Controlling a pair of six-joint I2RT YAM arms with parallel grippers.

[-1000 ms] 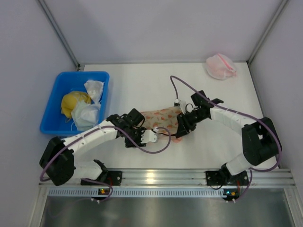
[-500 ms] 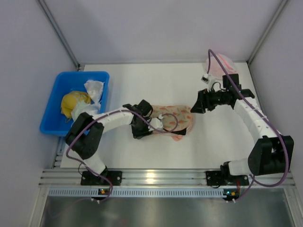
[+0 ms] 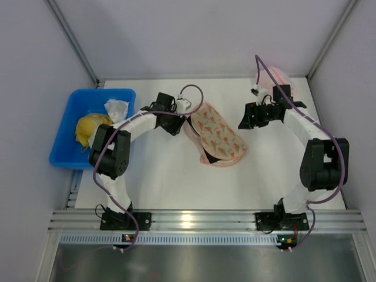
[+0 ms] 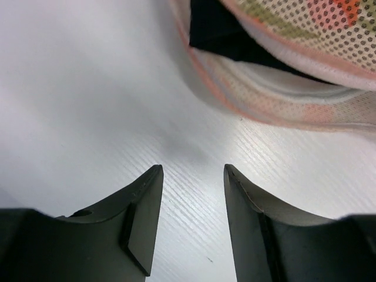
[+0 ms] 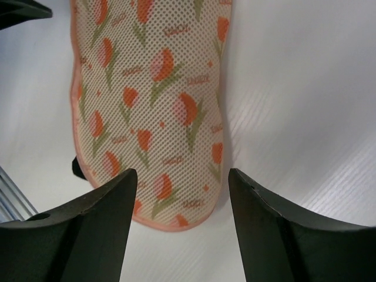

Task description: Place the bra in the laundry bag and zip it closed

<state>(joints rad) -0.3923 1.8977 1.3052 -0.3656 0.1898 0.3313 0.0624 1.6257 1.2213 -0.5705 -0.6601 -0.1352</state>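
Laundry bag: mesh, likely light and limp; bra peeks out (black, at the open edge). Best held by its zipper rim. Left gripper, right gripper: parted, empty.

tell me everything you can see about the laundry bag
The laundry bag is a flat, rounded oval pouch of peach-beige mesh printed with red-orange tulips and edged in pink. It lies on the white table, slanting from upper left to lower right between the arms. Its edge near the left end effector gapes, showing the black bra inside. That and the right end effector are clear of it.
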